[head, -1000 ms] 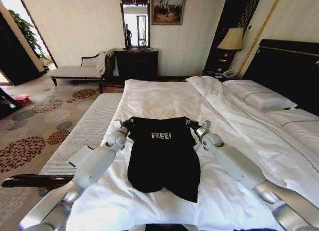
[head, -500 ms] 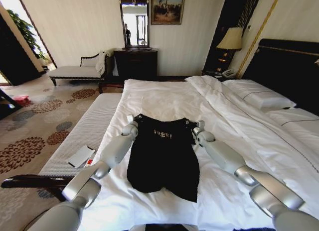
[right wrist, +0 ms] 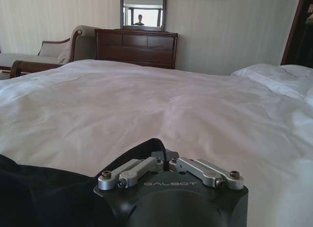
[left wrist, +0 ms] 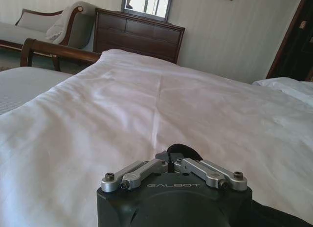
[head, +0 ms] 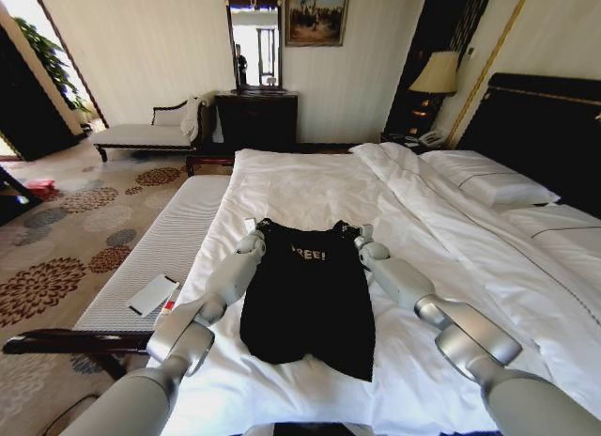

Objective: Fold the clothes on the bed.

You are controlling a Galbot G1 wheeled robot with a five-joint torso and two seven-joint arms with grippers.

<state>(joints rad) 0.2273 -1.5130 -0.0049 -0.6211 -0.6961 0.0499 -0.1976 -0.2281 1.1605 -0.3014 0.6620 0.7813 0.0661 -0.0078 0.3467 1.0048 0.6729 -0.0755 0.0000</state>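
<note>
White bed (head: 310,187) carries the black sleeveless top (head: 308,300) flat near its foot. Both arms stretch forward: left gripper (head: 255,231) clenched on one shoulder strap, right gripper (head: 360,235) clenched on the other.

Head view high over the bed (head: 310,187); both wrist views low, close, facing the dresser (left wrist: 138,35).

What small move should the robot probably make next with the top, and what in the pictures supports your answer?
Probably let go of both shoulders. The left gripper and right gripper each pinch a shoulder of the black top, which lies flat and unfolded on the bed.
</note>
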